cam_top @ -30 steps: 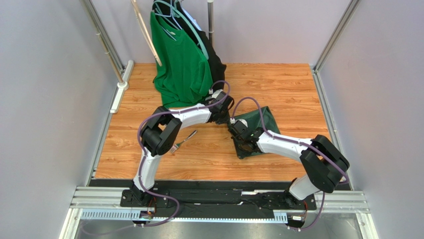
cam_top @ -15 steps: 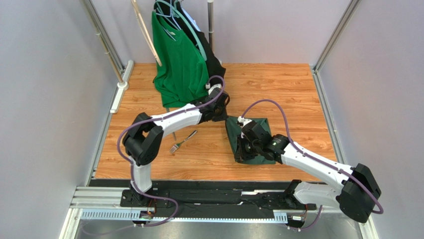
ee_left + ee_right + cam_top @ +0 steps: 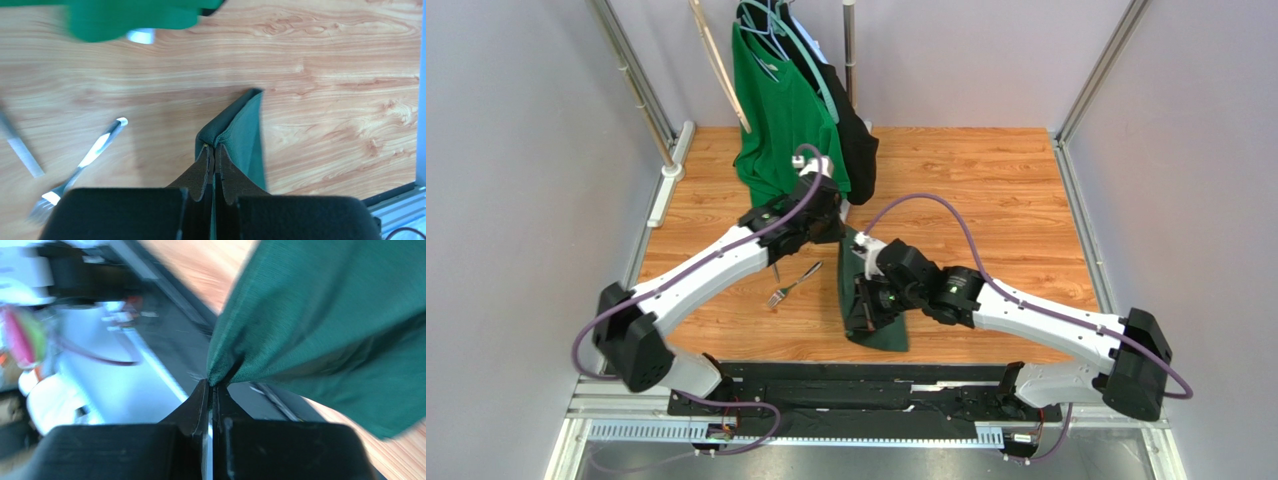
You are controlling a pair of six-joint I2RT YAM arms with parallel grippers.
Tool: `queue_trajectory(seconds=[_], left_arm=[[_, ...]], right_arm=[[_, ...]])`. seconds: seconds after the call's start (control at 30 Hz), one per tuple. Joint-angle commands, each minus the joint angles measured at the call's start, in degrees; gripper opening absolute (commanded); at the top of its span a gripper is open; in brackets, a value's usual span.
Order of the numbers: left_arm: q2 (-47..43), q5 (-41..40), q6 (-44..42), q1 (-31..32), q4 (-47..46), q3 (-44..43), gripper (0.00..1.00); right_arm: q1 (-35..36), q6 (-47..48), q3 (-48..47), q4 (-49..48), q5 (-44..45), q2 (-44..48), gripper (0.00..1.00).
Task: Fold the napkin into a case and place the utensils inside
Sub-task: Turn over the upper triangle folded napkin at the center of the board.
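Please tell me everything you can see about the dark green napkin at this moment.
The napkin is a plain, matte, dark green cloth, drawn into a narrow folded strip that runs from far to near over the wooden table. The left gripper is shut on its far folded edge. The right gripper is shut on an edge toward its near end. The fork lies apart, to its left.
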State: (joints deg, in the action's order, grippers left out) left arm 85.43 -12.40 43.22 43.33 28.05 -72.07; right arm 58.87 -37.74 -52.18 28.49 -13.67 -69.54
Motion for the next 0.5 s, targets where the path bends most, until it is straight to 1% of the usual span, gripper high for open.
queue_trajectory(seconds=[0.0,0.03,0.07,0.1,0.13,0.2,0.27,0.3,0.33,0.37,0.4,0.43,0.47], left_arm=[[-13.1,-7.5,-7.6,-1.8,7.2,-1.1,0.00],[-15.9,-8.5,-8.6,-1.9,9.4,-3.1,0.00],[-16.9,-9.0,-9.7,-1.8,9.9,-3.9,0.00],[-17.7,-9.3,-11.2,-1.8,10.4,-5.8,0.00],[-18.2,-9.6,-11.5,-1.9,11.3,-6.6,0.00],[-17.5,-8.0,-12.0,-1.9,10.7,-7.4,0.00],[-14.3,-5.5,-11.2,-1.8,8.1,-6.9,0.00],[-10.8,-4.5,-10.4,-1.8,7.2,-6.7,0.00],[-8.7,-3.9,-10.0,-1.3,5.5,-6.7,0.00],[-6.6,-4.2,-9.4,-0.9,4.3,-6.4,0.00],[-4.4,-3.7,-8.4,-0.5,3.0,-6.1,0.00],[0.2,-3.5,-8.1,0.3,0.3,-6.1,0.00],[2.7,-3.8,-7.5,0.6,-0.7,-6.5,0.00]], right_arm=[[5.9,-4.0,-8.5,-11.6,-6.5,-4.5,0.00],[7.0,-6.4,-9.9,-16.3,-9.3,-5.6,0.00],[7.2,-8.0,-9.7,-19.3,-10.7,-5.9,0.00],[7.2,-10.2,-9.0,-26.3,-13.5,-5.8,0.00],[7.1,-12.6,-7.0,-27.9,-14.4,-5.3,0.00],[6.7,-13.3,-4.8,-32.3,-15.2,-4.2,0.00],[4.4,-16.9,3.0,-37.0,-17.2,-1.8,0.00],[2.2,-18.4,6.7,-42.5,-19.2,-0.7,0.00],[1.1,-19.3,9.6,-43.5,-19.9,0.4,0.00],[-0.2,-19.6,15.4,-43.8,-20.1,2.8,0.00],[-1.7,-20.1,18.6,-45.4,-20.9,3.9,0.00],[-5.4,-20.5,21.6,-47.0,-22.1,4.8,0.00],[-7.4,-21.7,28.9,-49.2,-22.9,6.2,0.00]])
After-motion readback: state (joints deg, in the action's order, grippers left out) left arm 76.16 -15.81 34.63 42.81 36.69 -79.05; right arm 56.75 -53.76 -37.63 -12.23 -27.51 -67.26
